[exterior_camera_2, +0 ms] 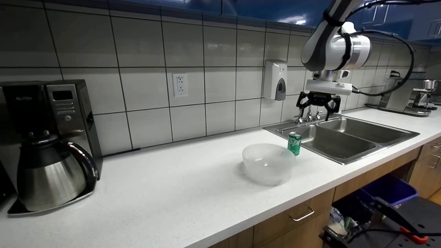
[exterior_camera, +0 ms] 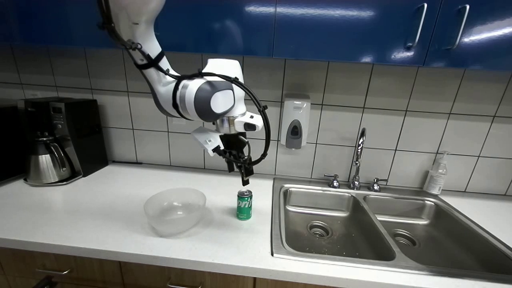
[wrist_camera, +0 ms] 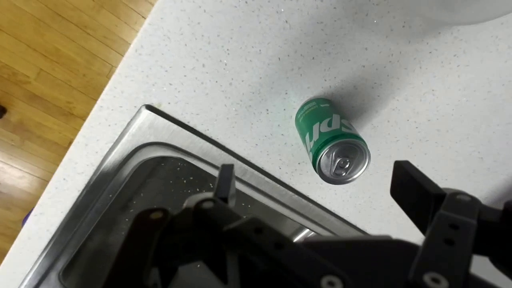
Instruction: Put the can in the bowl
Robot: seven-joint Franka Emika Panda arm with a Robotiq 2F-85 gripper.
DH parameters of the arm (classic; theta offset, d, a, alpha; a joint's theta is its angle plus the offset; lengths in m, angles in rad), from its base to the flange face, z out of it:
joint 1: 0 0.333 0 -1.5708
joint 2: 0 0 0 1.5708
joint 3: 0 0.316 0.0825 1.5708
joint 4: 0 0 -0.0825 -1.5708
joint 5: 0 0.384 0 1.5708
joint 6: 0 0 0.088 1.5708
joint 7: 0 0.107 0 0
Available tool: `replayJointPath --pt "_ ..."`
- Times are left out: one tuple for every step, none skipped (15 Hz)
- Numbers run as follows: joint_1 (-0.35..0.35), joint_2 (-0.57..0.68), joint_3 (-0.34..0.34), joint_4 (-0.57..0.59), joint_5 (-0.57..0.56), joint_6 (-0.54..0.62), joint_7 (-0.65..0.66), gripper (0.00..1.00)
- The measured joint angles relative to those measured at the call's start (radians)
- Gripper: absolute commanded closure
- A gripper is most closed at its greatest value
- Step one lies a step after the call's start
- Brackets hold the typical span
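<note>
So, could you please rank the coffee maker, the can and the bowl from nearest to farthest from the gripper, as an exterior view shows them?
1. The can: upright, lower than the open gripper.
2. The bowl: left of the can in the picture.
3. The coffee maker: far left, well beyond the bowl.

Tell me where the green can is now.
In an exterior view, the can stands upright on the counter, between the bowl on the picture's left and the sink on the right.

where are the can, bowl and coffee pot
Can (wrist_camera: 325,131), wrist view: on its green printed side.
Bowl (exterior_camera: 173,219), in an exterior view: on its translucent wall.
Coffee pot (exterior_camera_2: 51,179), in an exterior view: on its steel body.
</note>
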Motion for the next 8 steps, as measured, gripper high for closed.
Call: replayJointPath --pt "0.0 0.024 0.0 0.023 0.023 0.0 -0.012 0.0" --pt "0.0 0.051 0.0 0.049 0.045 -0.001 -0.025 0.0" --pt "0.0 0.077 0.0 0.076 0.062 -0.002 -0.037 0.0" --pt "0.0 0.101 0.001 0.101 0.072 -0.003 -0.044 0.0" --pt "0.0 0.126 0.002 0.127 0.075 -0.004 -0.047 0.0" --pt "0.0 0.149 0.002 0.152 0.076 -0.007 -0.048 0.0" --pt "0.001 0.174 0.004 0.179 0.076 -0.013 -0.048 0.0" --pt "0.002 0.197 0.006 0.205 0.076 -0.023 -0.048 0.0"
